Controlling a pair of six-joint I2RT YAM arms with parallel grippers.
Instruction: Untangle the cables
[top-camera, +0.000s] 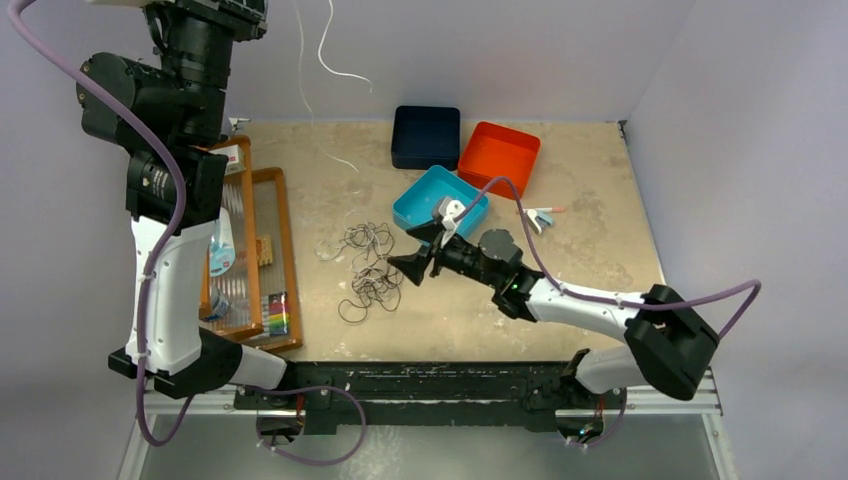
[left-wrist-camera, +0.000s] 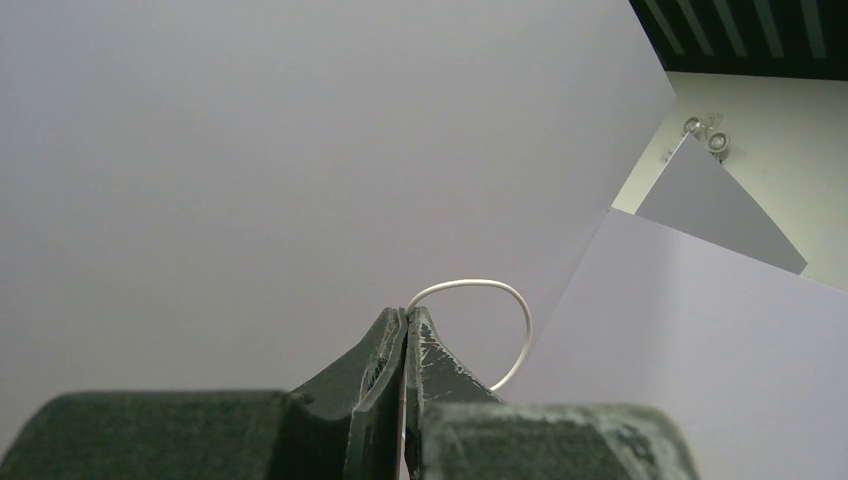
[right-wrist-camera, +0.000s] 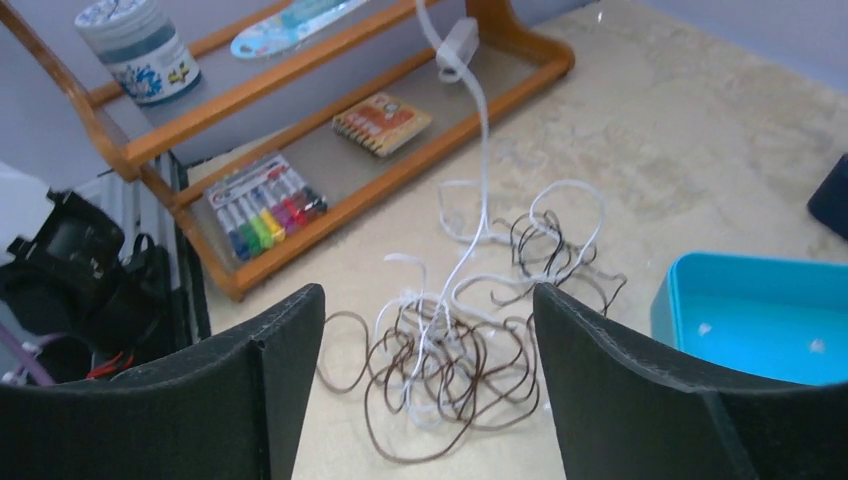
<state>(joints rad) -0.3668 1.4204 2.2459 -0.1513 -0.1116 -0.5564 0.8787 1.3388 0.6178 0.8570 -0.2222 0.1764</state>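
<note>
On the table (top-camera: 450, 320), the cables (top-camera: 368, 265) are heaped near the teal tray (top-camera: 425, 195), the right gripper (top-camera: 420, 250) is held open and empty beside that tray, and a white cable (left-wrist-camera: 480, 285) is pinched in the closed left gripper (left-wrist-camera: 405, 315), well apart from it.

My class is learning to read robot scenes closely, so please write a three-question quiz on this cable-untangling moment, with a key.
1. True or false: the left hand is shut on a white cable, raised well above the table.
2. Which cable colours make up the tangle? A: white only. B: dark only. C: white and dark together.
3. In one word, how do the jaws of the right hand stand, open or shut?

Key: 1 true; 2 C; 3 open.
</note>
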